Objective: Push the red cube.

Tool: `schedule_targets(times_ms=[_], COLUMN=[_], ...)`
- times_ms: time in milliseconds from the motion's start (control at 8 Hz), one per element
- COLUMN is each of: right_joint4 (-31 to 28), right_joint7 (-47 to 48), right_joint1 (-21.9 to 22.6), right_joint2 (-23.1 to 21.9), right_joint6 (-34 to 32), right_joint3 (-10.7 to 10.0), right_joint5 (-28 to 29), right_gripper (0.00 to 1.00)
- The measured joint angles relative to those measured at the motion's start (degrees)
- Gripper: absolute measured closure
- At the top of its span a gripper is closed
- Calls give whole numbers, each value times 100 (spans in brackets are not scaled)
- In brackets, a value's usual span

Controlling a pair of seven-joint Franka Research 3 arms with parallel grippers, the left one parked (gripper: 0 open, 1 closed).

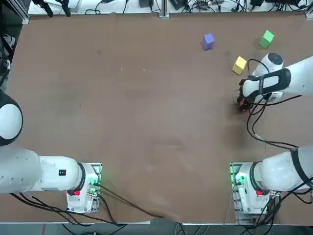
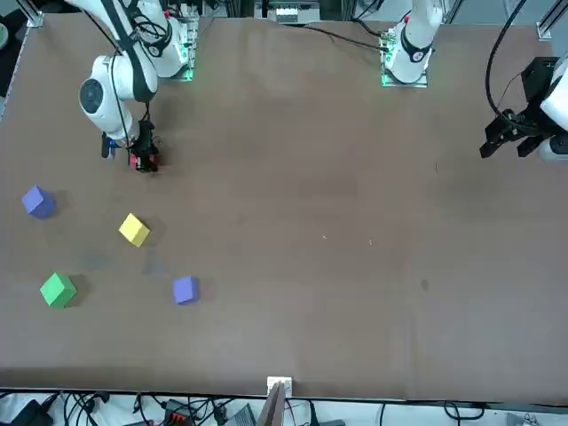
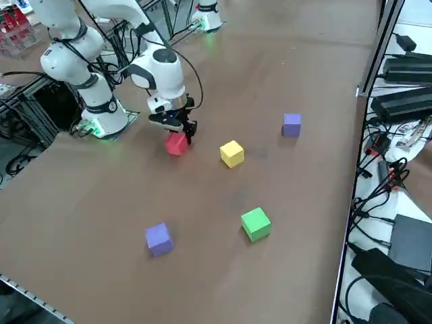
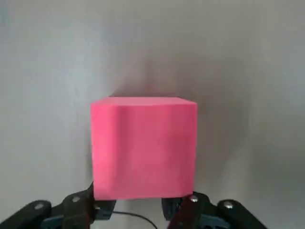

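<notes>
"Brown tabletop [image 1: 142,122] spreads around the right gripper [image 4: 138,206]. How's the claw?"

"Fingers partly spread, a gap between them (narrower than the cube, mind you)."

"And the red cube [image 4: 143,148]?"

"Right at its fingertips, not pinched. The yellow cube [image 1: 239,65] sits farther from the arm bases than the claw."

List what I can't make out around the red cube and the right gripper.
- Right wrist view: the right gripper's fingertips, and whether they touch the red cube; the cube hides them.
- Top view: most of the red cube, covered by the gripper and wrist.
- Top view: the purple-blue cube at the front view's far left, hidden by the right arm.
- All views: the red cube's underside, face down or turned away.
</notes>
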Motion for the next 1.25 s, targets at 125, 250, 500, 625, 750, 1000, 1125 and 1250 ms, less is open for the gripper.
schedule_targets(times_ms=[125,250,500,625,750,1000,1125,1250], right_joint4=[1,5,10,13,15,40,68,103], right_joint7=[-242,-460,-901,-1139,-1391,-1897,-2089,-2267], right_joint1=[-213,-421,-830,-1039,-1267,-1742,-1930,-2088], right_joint2=[0,0,0,0,0,0,0,0], right_joint6=[0,0,3,4,6,15,24,28], right_joint3=[-4,-6,-9,-10,-12,-16,-18,-20], right_joint5=[0,0,0,0,-1,-2,-3,-4], right_gripper=[46,46,46,46,46,46,46,46])
